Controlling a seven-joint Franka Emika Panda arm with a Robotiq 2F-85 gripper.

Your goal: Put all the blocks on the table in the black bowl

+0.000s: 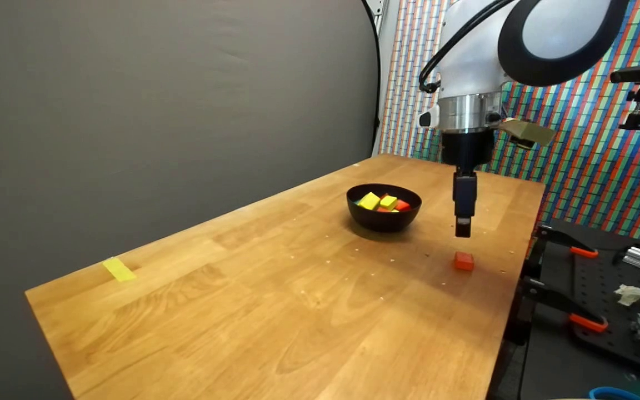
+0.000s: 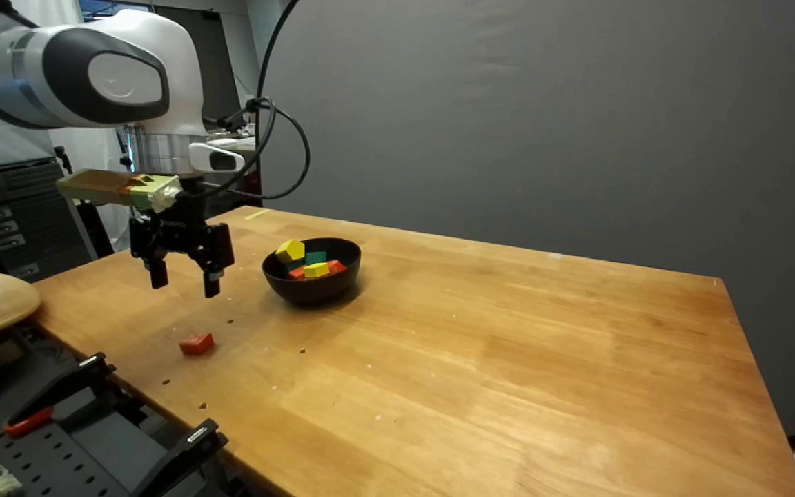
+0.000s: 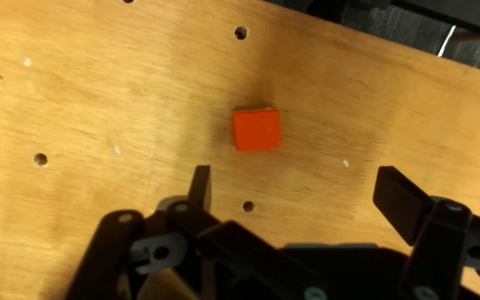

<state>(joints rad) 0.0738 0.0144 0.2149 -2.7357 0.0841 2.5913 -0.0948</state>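
Observation:
A single red-orange block (image 1: 464,261) lies on the wooden table (image 1: 231,322), near the edge on the robot's side. It also shows in an exterior view (image 2: 197,344) and in the wrist view (image 3: 257,130). The black bowl (image 1: 384,222) stands upright on the table and also shows in an exterior view (image 2: 311,291). It holds several yellow (image 2: 291,250), red (image 2: 336,266) and green (image 2: 315,257) blocks. My gripper (image 2: 185,283) is open and empty, pointing down above the table, higher than the lone block. In the wrist view the block lies ahead of the fingertips (image 3: 294,183), nearer the left finger.
Black clamps with orange parts (image 1: 584,253) (image 2: 28,422) sit beside the table on a dark perforated bench. A strip of yellow tape (image 1: 119,269) is stuck at the table's far corner. A grey backdrop (image 2: 542,138) stands behind the table. A round wooden board (image 2: 7,304) stands near the table's edge.

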